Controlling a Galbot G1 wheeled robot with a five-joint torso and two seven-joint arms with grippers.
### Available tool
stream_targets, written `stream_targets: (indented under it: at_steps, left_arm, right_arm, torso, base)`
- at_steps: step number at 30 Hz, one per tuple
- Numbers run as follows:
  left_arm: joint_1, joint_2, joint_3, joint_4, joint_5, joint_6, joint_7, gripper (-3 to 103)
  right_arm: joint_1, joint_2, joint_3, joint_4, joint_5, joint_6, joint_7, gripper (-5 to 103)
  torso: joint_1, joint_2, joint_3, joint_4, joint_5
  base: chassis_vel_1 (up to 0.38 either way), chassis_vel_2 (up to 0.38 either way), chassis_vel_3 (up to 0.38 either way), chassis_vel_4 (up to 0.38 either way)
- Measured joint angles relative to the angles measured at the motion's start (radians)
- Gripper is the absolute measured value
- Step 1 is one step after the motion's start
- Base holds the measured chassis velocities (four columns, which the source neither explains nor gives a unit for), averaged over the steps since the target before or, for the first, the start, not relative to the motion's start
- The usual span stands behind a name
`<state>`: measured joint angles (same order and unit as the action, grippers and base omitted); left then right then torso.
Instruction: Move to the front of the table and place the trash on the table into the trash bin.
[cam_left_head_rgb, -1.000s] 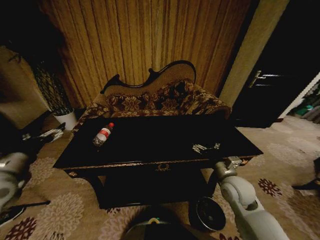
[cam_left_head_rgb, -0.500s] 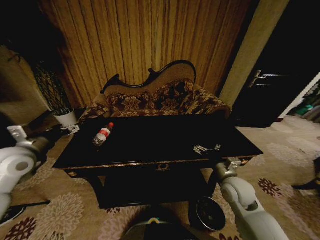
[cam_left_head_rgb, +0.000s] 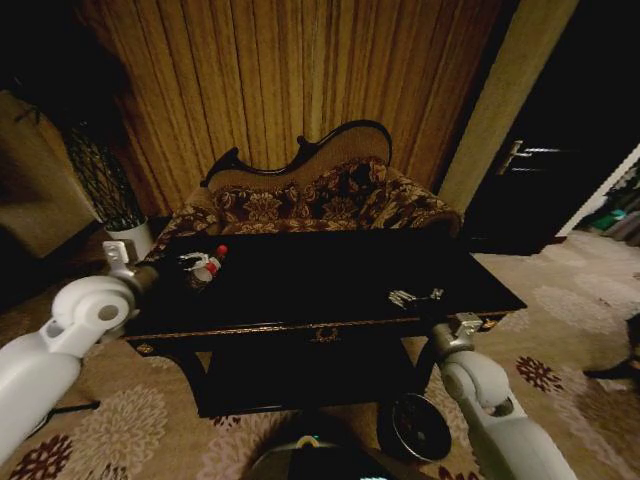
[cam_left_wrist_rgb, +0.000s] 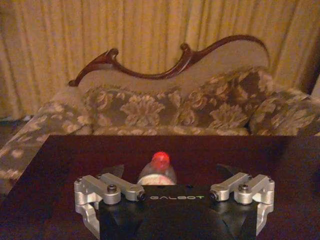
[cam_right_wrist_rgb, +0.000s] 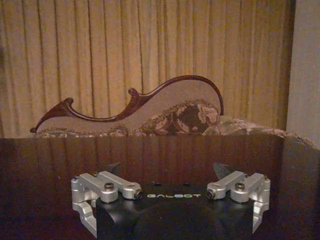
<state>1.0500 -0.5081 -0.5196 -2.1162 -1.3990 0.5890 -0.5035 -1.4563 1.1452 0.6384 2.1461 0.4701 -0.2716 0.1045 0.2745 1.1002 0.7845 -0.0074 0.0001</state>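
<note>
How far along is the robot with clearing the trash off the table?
Done: the robot stands at the table, with the trash bin below its front edge. In hand: the open left gripper is lined up on the bottle, not yet gripping. Left: bottle unbinned; the open right gripper waits over the table's right part.

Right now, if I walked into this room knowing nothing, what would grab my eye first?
Probably the left hand, open and reaching over the near left corner of the glossy black table toward a clear bottle with a red cap. Behind the table stands a patterned sofa with a curved back, against tall golden curtains. The right hand hovers open at the table's front right, above a dark round trash bin on the carpet.
</note>
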Motion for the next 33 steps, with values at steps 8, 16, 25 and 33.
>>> stream_targets:
  at_steps: [8, 16, 25, 33]
  left_arm:
    - [0.032, -0.009, -0.042, 0.018, -0.035, 0.059, -0.051, 100]
    - [0.01, -0.005, -0.038, 0.061, -0.033, 0.125, -0.052, 100]
    - [-0.003, 0.001, -0.018, 0.068, -0.027, 0.126, -0.042, 100]
    - [0.018, 0.002, -0.017, 0.078, -0.01, 0.126, -0.028, 100]
  right_arm:
    - [0.012, 0.008, -0.009, -0.031, -0.008, 0.009, 0.0, 100]
    - [0.018, 0.016, -0.02, -0.035, -0.019, 0.01, -0.001, 100]
    - [0.016, 0.016, -0.011, -0.014, -0.01, 0.01, 0.0, 100]
    - [0.029, -0.006, -0.007, 0.023, 0.03, -0.018, 0.015, 100]
  torso:
    - [0.0, 0.0, 0.0, 0.0004, -0.0001]
    - [0.0, 0.0, 0.0, 0.0001, -0.0002]
    - [0.0, 0.0, 0.0, 0.0001, -0.0001]
    - [0.0, 0.0, 0.0, 0.0002, -0.0002]
  base:
    - [0.0, 0.0, 0.0, 0.0]
    - [0.0, 0.0, 0.0, 0.0]
    - [0.0, 0.0, 0.0, 0.0]
    - [0.0, 0.0, 0.0, 0.0]
